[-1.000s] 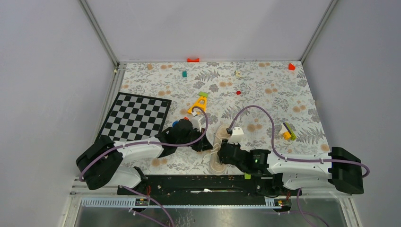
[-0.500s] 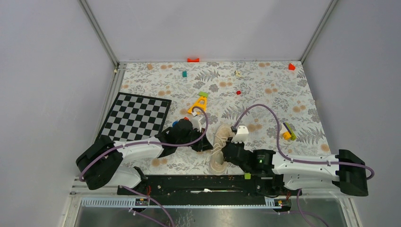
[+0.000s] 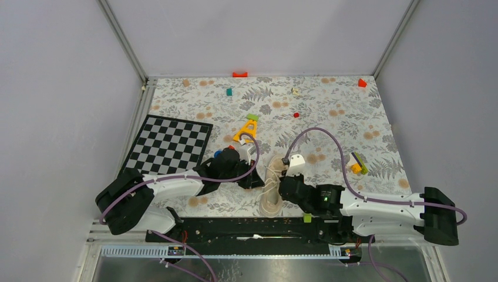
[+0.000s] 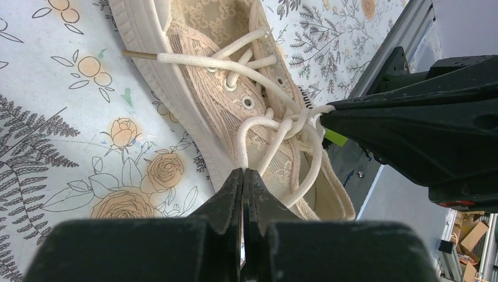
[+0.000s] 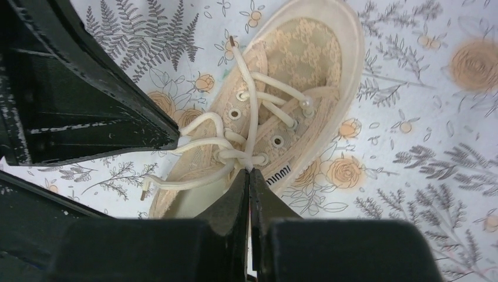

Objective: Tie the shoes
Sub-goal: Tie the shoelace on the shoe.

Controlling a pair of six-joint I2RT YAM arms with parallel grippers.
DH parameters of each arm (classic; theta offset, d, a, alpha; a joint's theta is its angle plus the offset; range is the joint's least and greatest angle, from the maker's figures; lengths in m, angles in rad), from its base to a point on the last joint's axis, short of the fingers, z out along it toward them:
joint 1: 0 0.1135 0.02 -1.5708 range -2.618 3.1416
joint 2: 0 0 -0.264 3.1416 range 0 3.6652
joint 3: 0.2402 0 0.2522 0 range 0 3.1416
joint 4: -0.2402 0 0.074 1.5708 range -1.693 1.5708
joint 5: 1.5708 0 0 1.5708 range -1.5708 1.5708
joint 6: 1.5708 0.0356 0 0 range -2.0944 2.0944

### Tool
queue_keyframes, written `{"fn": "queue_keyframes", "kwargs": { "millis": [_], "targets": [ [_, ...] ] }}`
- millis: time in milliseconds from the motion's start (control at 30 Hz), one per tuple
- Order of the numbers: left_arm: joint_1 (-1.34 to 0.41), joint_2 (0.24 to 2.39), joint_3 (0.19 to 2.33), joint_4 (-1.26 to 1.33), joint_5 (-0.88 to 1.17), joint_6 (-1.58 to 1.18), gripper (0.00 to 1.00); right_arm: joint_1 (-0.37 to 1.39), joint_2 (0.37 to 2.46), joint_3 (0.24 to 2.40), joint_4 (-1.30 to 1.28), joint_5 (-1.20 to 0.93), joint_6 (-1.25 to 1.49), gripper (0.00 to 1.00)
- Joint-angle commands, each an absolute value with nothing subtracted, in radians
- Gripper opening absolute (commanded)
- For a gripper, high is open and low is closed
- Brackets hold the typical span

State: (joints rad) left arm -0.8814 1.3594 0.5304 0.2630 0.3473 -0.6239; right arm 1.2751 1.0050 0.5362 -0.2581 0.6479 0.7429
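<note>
One shoe [image 5: 305, 53], cream-beige w/ a lacy fabric upper and pale sole, sits on the floral tabletop [image 3: 329, 106] near its front edge, btwn the two arms. Toe points away from the arm bases, heel toward them.

The left hand [image 4: 242, 176] is fully closed, fingers pressed together. It comes in from the shoe's left side, and a loop of the laces [image 4: 188, 59] runs right down into its tips, so it's pinching that loop. The right hand [image 5: 249, 179] is closed too. Its tips sit at the shoe's right edge, just by the printed label on the sole, nipping the lace where the two strands twist together over the tongue.

Both hands are close in on the mid part of the shoe, tips nearly facing each other across it.

One free lace end w/ a brownish tip lies out over the tabletop beside the toe. Another end trails off the shoe's left side nearer the heel.

Elsewhere: a checkerboard [image 3: 169, 144] lies at the left, and a yellow block [image 3: 248, 128] sits further back, well apart from the shoe.
</note>
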Motion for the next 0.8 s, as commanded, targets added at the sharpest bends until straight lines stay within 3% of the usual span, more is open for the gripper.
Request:
{"fn": "queue_keyframes", "kwargs": {
  "millis": [0,133,267,433,633,767],
  "targets": [
    [-0.877,1.364,0.563,0.303,0.375,-0.603,0.00,1.268,1.013,0.603,-0.233,0.724,0.547,0.00],
    [-0.876,1.373,0.564,0.307,0.379,-0.604,0.00,1.266,1.034,0.612,-0.182,0.728,0.465,0.01],
    [-0.876,1.380,0.566,0.311,0.386,-0.602,0.00,1.264,1.050,0.601,-0.134,0.735,0.422,0.26],
    [-0.877,1.387,0.566,0.317,0.393,-0.602,0.00,1.256,0.991,0.582,-0.161,0.698,0.519,0.38],
    [-0.877,1.398,0.565,0.331,0.401,-0.606,0.00,1.255,0.760,0.444,-0.086,0.596,0.640,0.48],
    [-0.877,1.406,0.567,0.337,0.406,-0.608,0.00,1.256,0.740,0.429,-0.120,0.508,0.615,0.48]
  ]
}}
